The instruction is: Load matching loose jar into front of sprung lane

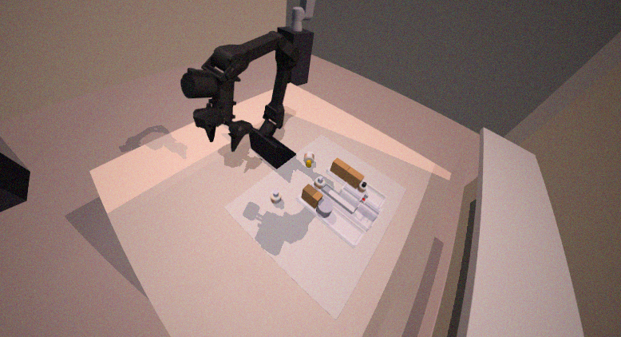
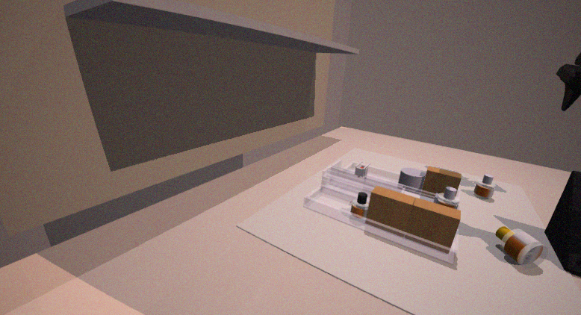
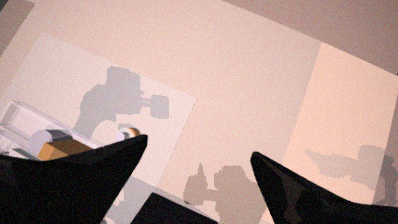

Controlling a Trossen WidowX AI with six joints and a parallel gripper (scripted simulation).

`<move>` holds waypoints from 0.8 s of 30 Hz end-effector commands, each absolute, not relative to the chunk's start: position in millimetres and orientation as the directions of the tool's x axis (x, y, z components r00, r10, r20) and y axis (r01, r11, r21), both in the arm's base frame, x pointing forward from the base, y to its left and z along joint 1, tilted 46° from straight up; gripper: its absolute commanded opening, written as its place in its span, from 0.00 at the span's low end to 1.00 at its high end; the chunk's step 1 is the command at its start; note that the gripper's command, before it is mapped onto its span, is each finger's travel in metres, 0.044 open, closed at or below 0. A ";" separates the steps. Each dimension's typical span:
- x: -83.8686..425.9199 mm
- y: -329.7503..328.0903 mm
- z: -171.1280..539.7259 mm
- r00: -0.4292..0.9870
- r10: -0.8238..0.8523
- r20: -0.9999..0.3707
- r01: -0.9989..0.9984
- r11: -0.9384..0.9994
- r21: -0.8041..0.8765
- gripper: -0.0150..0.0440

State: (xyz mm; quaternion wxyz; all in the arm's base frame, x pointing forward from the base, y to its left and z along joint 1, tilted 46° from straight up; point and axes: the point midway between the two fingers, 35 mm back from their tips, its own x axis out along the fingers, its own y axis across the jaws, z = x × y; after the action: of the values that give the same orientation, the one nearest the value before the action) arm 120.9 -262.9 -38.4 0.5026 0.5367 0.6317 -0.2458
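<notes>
The clear rack (image 1: 355, 239) (image 2: 314, 204) has several lanes. A grey-capped jar (image 1: 319, 183) (image 2: 449, 194) stands at the near end of its middle lane, with white pusher parts behind it; the pusher plate is hard to make out. A loose grey-capped jar (image 1: 275, 198) (image 2: 483, 189) (image 3: 132, 132) with an orange-brown band stands upright on the mat, apart from the rack. A loose yellow-capped jar (image 1: 309, 158) (image 2: 522, 246) lies on its side on the mat. My gripper (image 1: 223, 144) (image 3: 200, 148) is open and empty, high above the table, away from both loose jars.
Brown boxes (image 1: 346, 172) (image 2: 412, 215) and a black-capped jar (image 1: 362, 187) (image 2: 359, 207) stand in one side lane. A brown box (image 1: 311, 196) (image 2: 442, 181) and a grey cylinder (image 1: 324, 208) (image 2: 411, 177) stand in the other. A black panel (image 1: 272, 150) stands between the arm base and the mat.
</notes>
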 end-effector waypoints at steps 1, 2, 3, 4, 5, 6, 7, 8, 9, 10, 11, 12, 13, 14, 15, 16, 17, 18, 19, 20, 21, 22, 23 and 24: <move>174.0 -218.6 -53.6 0.049 0.531 -0.846 0.716 0.572 0.400 1.00; 184.8 -208.6 -56.3 0.038 0.548 -0.835 0.652 0.620 0.437 1.00; 195.2 -198.6 -59.1 0.028 0.566 -0.824 0.582 0.661 0.474 1.00; 205.0 -188.4 -61.9 0.018 0.583 -0.813 0.509 0.694 0.509 1.00; 214.0 -178.0 -64.6 0.007 0.599 -0.801 0.435 0.719 0.541 1.00; 222.2 -167.7 -67.4 -0.006 0.612 -0.791 0.363 0.738 0.568 1.00; 229.8 -157.1 -70.1 -0.019 0.625 -0.781 0.291 0.751 0.593 1.00; 236.9 -146.3 -72.8 -0.033 0.637 -0.770 0.219 0.757 0.616 1.00; 243.4 -135.2 -75.3 -0.048 0.649 -0.759 0.145 0.757 0.638 1.00; 249.5 -123.7 -77.8 -0.063 0.662 -0.747 0.069 0.749 0.659 1.00; 255.0 -111.8 -80.0 -0.079 0.676 -0.733 -0.008 0.734 0.679 1.00; 259.7 -100.5 -81.9 -0.094 0.689 -0.718 -0.080 0.714 0.696 1.00; 262.4 -93.3 -83.1 -0.104 0.697 -0.709 -0.124 0.698 0.705 1.00; 263.3 -90.6 -83.6 -0.108 0.700 -0.705 -0.141 0.692 0.708 1.00; 263.4 -90.3 -83.6 -0.109 0.701 -0.705 -0.143 0.691 0.709 1.00; 263.4 -90.3 -83.6 -0.109 0.701 -0.705 -0.143 0.691 0.709 1.00; 263.4 -90.3 -83.6 -0.109 0.701 -0.705 -0.143 0.691 0.709 1.00; 263.4 -90.3 -83.6 -0.109 0.701 -0.705 -0.143 0.691 0.709 1.00; 263.4 -90.3 -83.6 -0.109 0.701 -0.705 -0.143 0.691 0.709 1.00; 263.4 -90.3 -83.6 -0.109 0.701 -0.705 -0.143 0.691 0.709 1.00; 263.4 -90.3 -83.6 -0.109 0.701 -0.705 -0.143 0.691 0.709 1.00; 263.4 -90.3 -83.6 -0.109 0.701 -0.705 -0.143 0.691 0.709 1.00; 263.4 -90.3 -83.6 -0.109 0.701 -0.705 -0.143 0.691 0.709 1.00; 263.4 -90.3 -83.6 -0.109 0.701 -0.705 -0.143 0.691 0.709 1.00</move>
State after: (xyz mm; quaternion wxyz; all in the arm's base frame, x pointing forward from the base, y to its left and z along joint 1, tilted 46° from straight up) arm 262.4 -94.3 -81.1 0.6347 0.2118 0.6697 0.3221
